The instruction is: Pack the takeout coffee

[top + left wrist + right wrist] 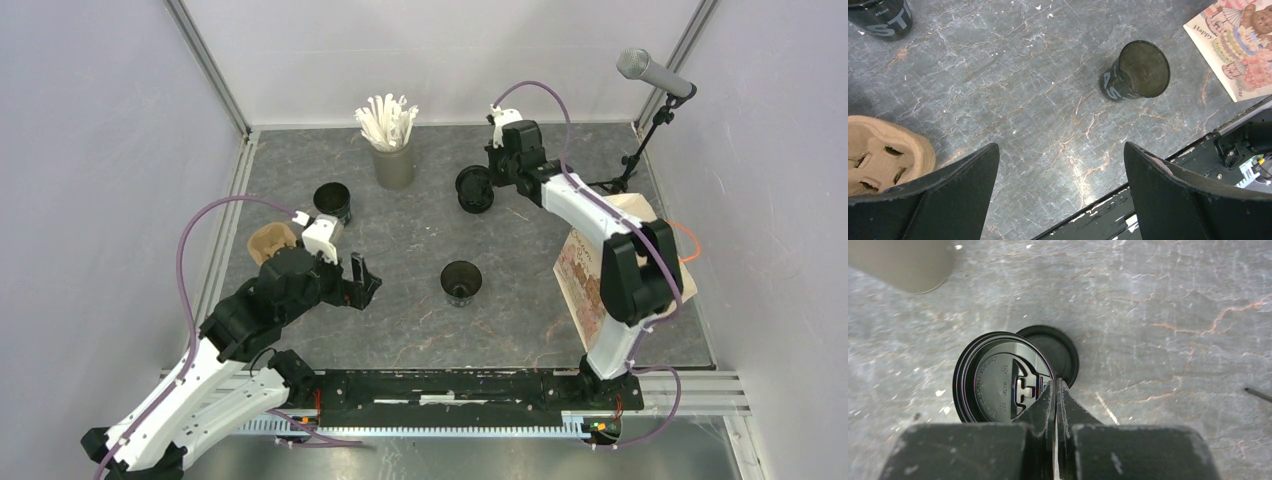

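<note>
Black lids (998,377), two overlapping, are found near the grey straw cup (393,150); the right end effector (1055,383) is closed at one lid's rim, a pinch not confirmable; lid pickup is judged in hand; next, level carriage to the uncovered cup (461,282) at the centre is called for; the left end effector (1060,150) is seen wide open, empty; worktop (420,330): grey marbled sheet; pale walls, aluminium frame.

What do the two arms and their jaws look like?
Left arm and right arm match: white shell links, black joint housings, a thin purple cable looping along each, and a white camera mount at the wrist. The jaws are matte black and wedge-shaped, with scuffed edges. No markings are visible.
</note>
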